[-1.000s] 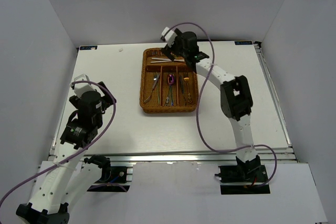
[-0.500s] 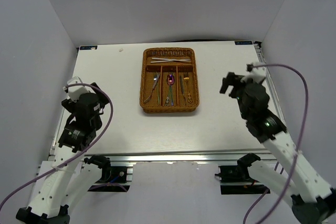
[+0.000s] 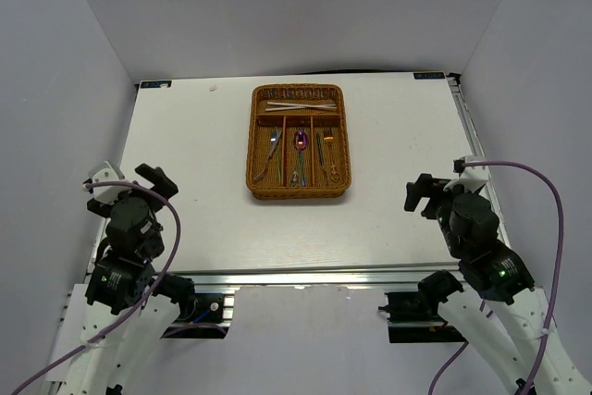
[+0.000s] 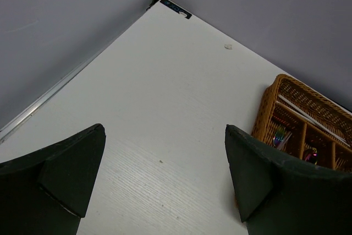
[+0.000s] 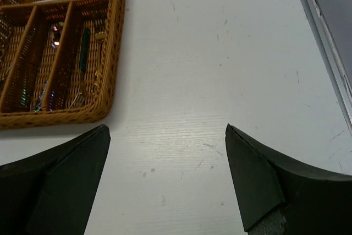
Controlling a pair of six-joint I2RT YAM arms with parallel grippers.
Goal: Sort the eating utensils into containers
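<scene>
Cutlery fills the wicker tray; left pincer and right pincer released, corner label illegible.

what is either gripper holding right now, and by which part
Nothing is held. The left gripper and the right gripper are both open and empty, and the utensils lie in the wicker tray.

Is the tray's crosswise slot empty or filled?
Filled: chopsticks lie lengthwise inside the crosswise slot of the wicker tray.
</scene>
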